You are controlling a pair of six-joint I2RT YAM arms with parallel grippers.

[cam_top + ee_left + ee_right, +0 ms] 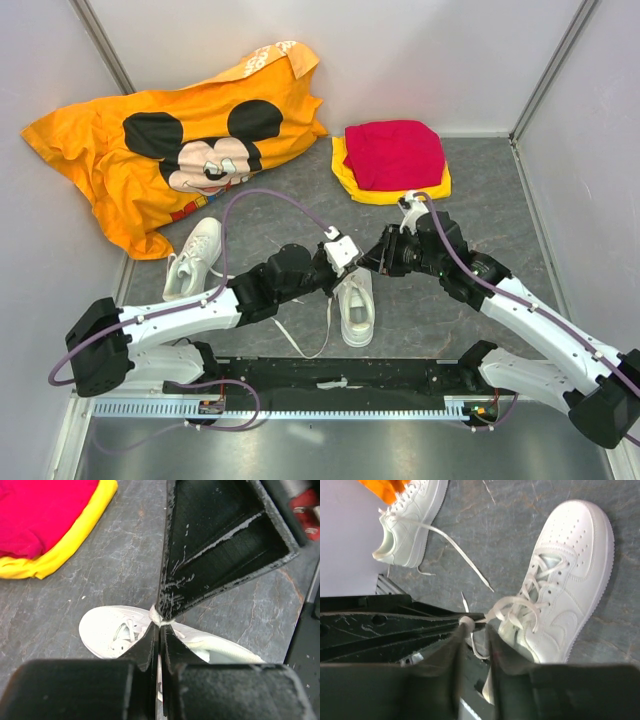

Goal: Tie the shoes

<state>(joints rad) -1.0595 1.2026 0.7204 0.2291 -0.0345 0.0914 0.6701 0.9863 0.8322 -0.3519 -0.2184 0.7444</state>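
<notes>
The grey marbled table bears a white sneaker at left, the other sneaker at centre, an orange mouse shirt far left, and a yellow cloth under a folded red cloth

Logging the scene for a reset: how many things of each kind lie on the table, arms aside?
Sneakers: 2
Shirt: 1
Red cloth: 1
Yellow cloth: 1
Total: 5
</notes>
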